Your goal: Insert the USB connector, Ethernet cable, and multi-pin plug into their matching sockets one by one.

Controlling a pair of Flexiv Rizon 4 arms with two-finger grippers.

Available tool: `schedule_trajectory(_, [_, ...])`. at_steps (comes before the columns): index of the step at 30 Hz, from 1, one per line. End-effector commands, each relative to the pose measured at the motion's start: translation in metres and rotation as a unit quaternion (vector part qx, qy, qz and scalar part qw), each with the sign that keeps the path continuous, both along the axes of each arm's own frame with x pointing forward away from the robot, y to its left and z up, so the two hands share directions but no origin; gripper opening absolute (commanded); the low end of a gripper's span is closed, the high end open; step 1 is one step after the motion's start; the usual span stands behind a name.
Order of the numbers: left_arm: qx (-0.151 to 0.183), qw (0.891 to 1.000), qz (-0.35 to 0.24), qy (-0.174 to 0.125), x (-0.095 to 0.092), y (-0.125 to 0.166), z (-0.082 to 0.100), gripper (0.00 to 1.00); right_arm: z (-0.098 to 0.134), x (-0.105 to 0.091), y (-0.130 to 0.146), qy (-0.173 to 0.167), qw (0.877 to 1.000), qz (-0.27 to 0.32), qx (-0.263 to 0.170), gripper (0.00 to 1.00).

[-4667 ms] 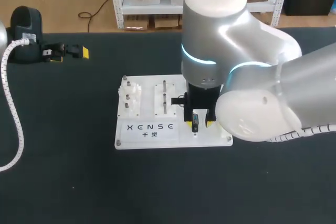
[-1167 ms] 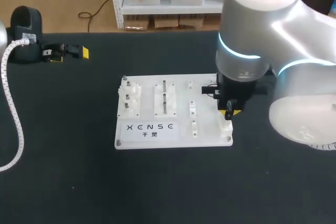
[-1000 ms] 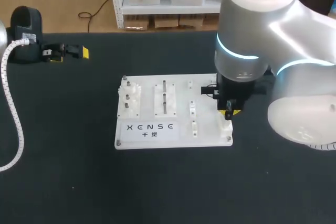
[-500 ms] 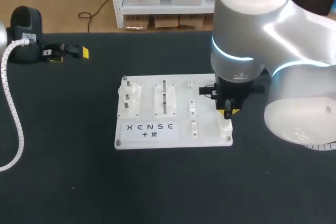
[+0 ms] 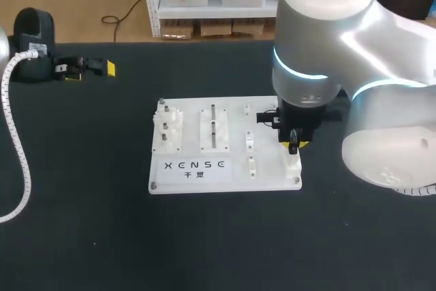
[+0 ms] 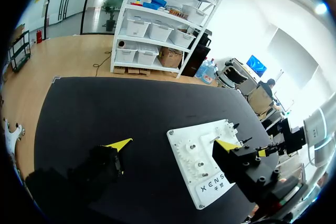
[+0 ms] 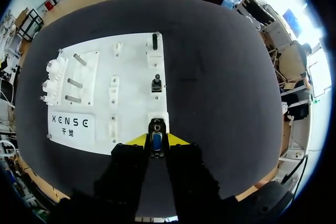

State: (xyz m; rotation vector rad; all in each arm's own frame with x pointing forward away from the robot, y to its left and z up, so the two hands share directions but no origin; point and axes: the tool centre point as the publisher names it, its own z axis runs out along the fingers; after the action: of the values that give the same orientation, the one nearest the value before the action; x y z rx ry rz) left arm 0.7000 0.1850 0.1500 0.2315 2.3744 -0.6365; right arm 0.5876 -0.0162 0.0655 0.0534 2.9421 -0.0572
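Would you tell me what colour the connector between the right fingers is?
The connector is black with a blue middle, clearest in the right wrist view.

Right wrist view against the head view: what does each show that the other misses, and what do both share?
Only the right wrist view plainly shows the small black connector with a blue inset clamped in the right gripper, plus a nearer black piece and a farther black piece standing on the white plastic socket board ahead of it. Only the head view shows the left gripper off at the table's far left, away from the board, and the bulky silver right arm. Both show that board on the black table.
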Motion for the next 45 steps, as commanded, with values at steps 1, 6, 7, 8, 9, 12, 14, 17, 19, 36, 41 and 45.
schedule_trajectory(1, [0.0,1.0,0.0,0.0,0.0,0.0,0.0,1.0,-0.0053,-0.0005,0.0015,0.001,1.0,-0.001,-0.001,0.0])
schedule_trajectory(6, [0.0,1.0,0.0,0.0,0.0,0.0,0.0,1.0,-0.0025,0.0004,-0.0002,-0.001,1.0,-0.001,0.0,0.0])
schedule_trajectory(7, [0.0,1.0,0.0,0.0,0.0,0.0,0.0,1.0,-0.0017,0.0006,-0.0006,-0.002,1.0,-0.001,0.0,0.0])
schedule_trajectory(8, [0.0,1.0,0.0,0.0,0.0,0.0,0.0,1.0,-0.0013,0.0007,-0.0007,-0.002,1.0,0.0,0.0,0.0])
schedule_trajectory(9, [0.0,1.0,0.0,0.0,0.0,0.0,0.0,1.0,-0.0009,0.0007,-0.0008,-0.002,1.0,0.0,0.001,0.0])
schedule_trajectory(12, [0.0,1.0,0.0,0.0,0.0,0.0,0.0,1.0,-0.0003,0.001,-0.0009,-0.003,1.0,0.0,0.002,0.0])
schedule_trajectory(14, [0.0,1.0,0.0,0.0,0.0,0.0,0.0,1.0,-0.0001,0.001,-0.0009,-0.002,1.0,0.0,0.003,0.0])
schedule_trajectory(17, [0.0,1.0,0.0,0.0,0.0,0.0,0.0,1.0,0.0002,0.0011,-0.0005,-0.002,1.0,0.001,0.005,0.0])
schedule_trajectory(19, [0.0,1.0,0.0,0.0,0.0,0.0,0.0,1.0,0.0005,0.001,-0.0002,-0.002,1.0,0.001,0.006,0.0])
schedule_trajectory(36, [0.0,1.0,0.0,0.0,0.0,0.0,0.0,1.0,0.0034,0.0007,-0.0047,-0.003,1.0,-0.003,0.005,0.0])
schedule_trajectory(41, [0.0,1.0,0.0,0.0,0.0,0.0,0.0,1.0,0.0018,0.0008,-0.0044,-0.002,1.0,-0.002,0.004,0.0])
schedule_trajectory(45, [0.0,1.0,0.0,0.0,0.0,0.0,0.0,1.0,0.0004,0.0009,-0.0048,-0.001,1.0,-0.003,0.003,0.0])
